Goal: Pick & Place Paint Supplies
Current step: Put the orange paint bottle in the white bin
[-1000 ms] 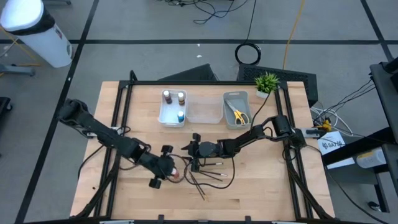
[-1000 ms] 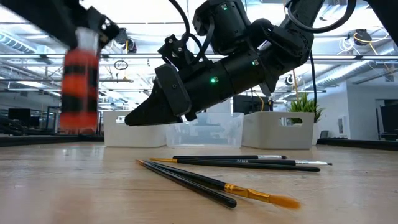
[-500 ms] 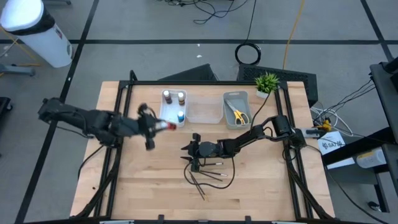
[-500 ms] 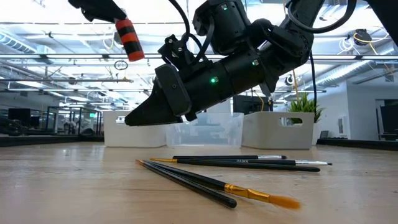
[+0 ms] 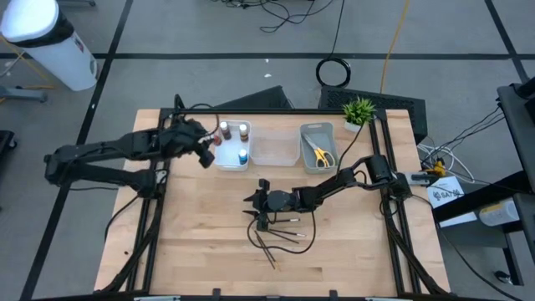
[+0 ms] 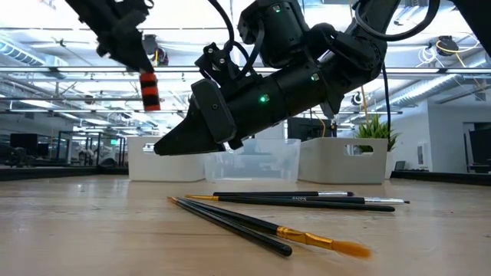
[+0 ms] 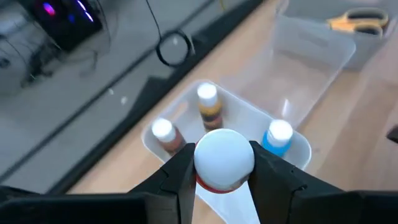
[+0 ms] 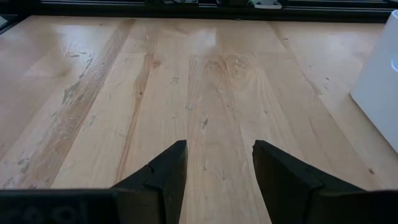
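1. Red bottle [image 7: 224, 163], pale cap, gripped in left gripper [image 5: 203, 147], held in the air over white tray [image 5: 219, 157] w/ base pointing at tray.
2. Three bottles upright in white tray: blue [image 7: 278, 137], two brownish [image 7: 209, 106].
3. Brushes [image 6: 299, 201]: thin, dark, several lying flat on table, some crossing; one w/ orange tip [image 6: 349, 247].
4. Scissors [image 5: 320, 154], yellow handles, flat in grey tray [image 5: 306, 130].

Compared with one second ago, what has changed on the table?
The left pincer, shut on the orange bottle, carried it from the table's front up to the white tray with three bottles. The right pincer, open above the brushes, stayed put.
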{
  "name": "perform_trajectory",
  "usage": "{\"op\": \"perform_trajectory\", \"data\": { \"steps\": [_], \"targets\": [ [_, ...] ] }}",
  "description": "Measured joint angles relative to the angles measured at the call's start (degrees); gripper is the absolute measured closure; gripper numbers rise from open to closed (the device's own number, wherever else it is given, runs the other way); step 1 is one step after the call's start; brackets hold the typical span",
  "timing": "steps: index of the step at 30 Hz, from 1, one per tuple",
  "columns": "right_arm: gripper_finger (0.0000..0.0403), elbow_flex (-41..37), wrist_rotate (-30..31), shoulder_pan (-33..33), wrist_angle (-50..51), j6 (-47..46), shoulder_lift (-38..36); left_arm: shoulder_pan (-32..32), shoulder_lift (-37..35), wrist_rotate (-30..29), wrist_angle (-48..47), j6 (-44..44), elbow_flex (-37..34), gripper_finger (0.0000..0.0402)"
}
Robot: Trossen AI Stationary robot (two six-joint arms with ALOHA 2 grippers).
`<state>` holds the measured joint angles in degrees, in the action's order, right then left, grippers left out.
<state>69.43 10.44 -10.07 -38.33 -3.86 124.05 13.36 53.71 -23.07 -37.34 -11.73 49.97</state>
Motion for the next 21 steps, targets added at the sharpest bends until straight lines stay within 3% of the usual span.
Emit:
{"op": "perform_trajectory", "data": {
  "steps": [8, 14, 21],
  "targets": [
    [0.0232, 0.0, 0.0, 0.0, 0.5, 0.0, 0.0, 1.8, 9.9, 2.9, -0.7, 1.1, 0.0, 0.0273],
    [0.0232, 0.0, 0.0, 0.0, 0.9, 0.0, 0.0, 1.2, 16.6, 8.5, 1.1, 2.4, -0.3, 0.0271],
    [0.0232, 0.0, 0.0, -0.1, 1.5, 0.0, 0.0, 1.2, 17.2, 9.2, 10.6, 2.5, -8.0, 0.0276]
  ]
}}
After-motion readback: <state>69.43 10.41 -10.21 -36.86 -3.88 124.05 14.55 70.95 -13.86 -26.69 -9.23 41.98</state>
